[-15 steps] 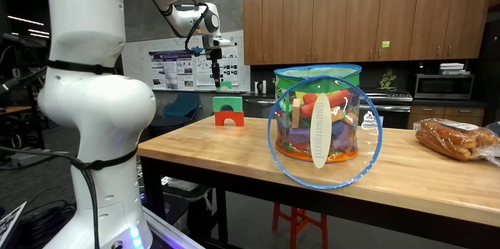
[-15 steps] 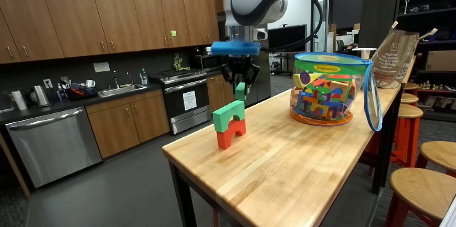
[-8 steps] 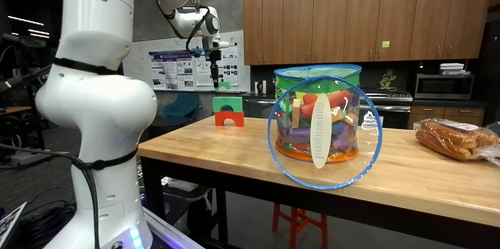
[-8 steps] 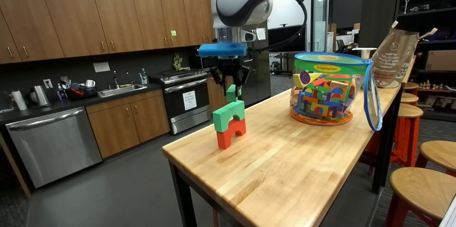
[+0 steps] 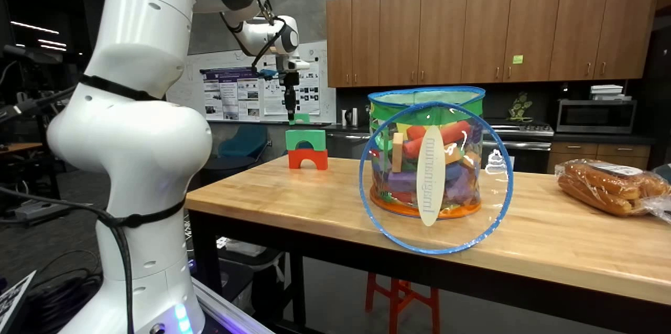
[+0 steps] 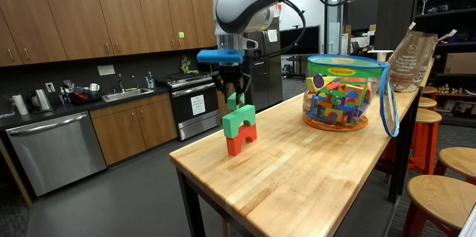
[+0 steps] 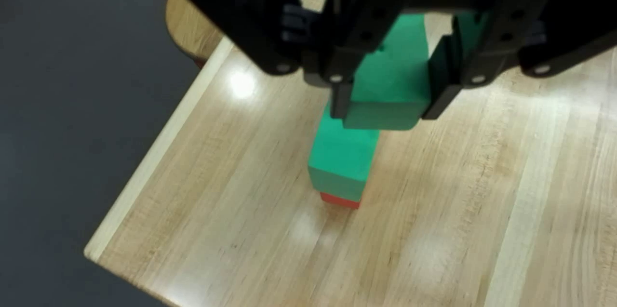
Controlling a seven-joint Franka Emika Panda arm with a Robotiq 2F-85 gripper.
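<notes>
Tool (image 7: 389, 104) clamped on a green block (image 7: 393, 78), poised above the green arch (image 6: 238, 115): steady now, sideways nudges must be avoided!

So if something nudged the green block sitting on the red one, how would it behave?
That green block would probably slide or tip off easily, since it seems simply stacked on the red block. Rolling looks unlikely, given its flat faces. It's likely stiff: its edges look straight, with no visible sag over its arch.
</notes>
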